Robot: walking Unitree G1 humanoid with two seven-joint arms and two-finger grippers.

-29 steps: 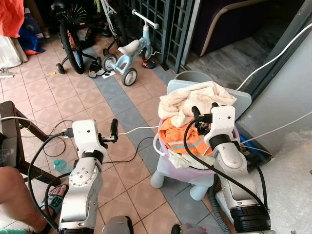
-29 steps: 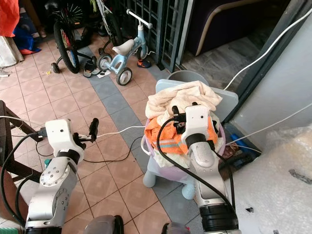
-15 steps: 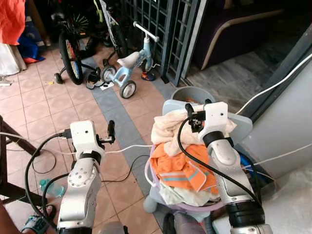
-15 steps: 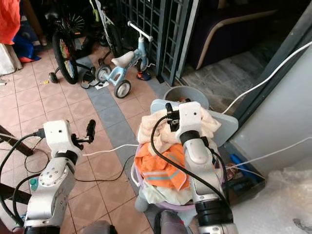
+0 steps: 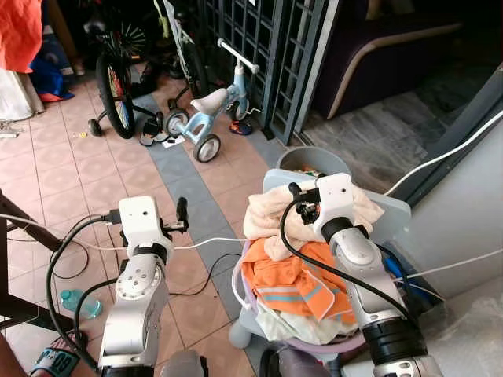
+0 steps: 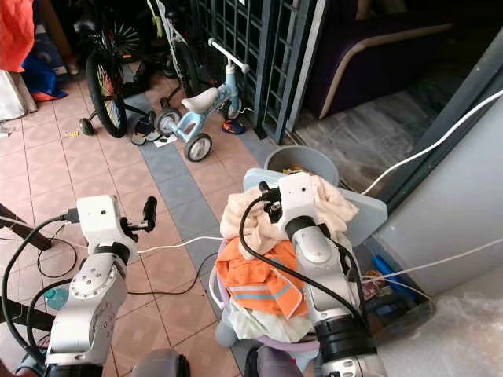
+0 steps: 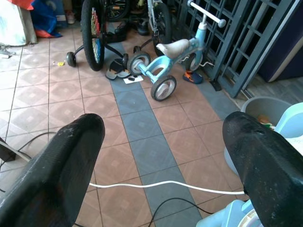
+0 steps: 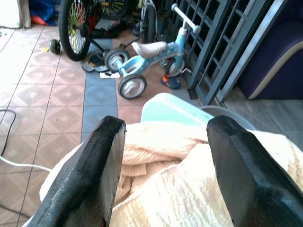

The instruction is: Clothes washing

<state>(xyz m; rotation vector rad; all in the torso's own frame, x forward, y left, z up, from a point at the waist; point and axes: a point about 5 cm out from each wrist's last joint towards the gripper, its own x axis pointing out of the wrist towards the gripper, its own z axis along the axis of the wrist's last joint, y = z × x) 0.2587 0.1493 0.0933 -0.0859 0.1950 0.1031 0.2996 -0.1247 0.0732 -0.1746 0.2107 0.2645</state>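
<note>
A lavender laundry basket [image 5: 238,289] sits on a small light-blue chair [image 5: 391,209]. It is heaped with a cream towel [image 5: 266,217], an orange garment with pale stripes [image 5: 287,281] and white cloth below. My right gripper [image 5: 303,196] hovers open just above the towel; in the right wrist view the towel [image 8: 180,179] lies directly under the spread fingers [image 8: 102,165]. My left gripper [image 5: 182,212] is held out open over the tiled floor, left of the basket, with nothing in it.
A grey bucket [image 5: 314,159] stands behind the chair. A child's blue balance bike [image 5: 208,106] and a bicycle [image 5: 114,71] are parked farther back by a metal gate. A white cable [image 5: 208,243] crosses the tiles. A dark table [image 5: 12,236] and a person's sandalled foot [image 5: 51,363] are at left.
The head view has shifted. My right gripper has moved from over the orange garment forward to over the cream towel. The left gripper has moved a little too.
</note>
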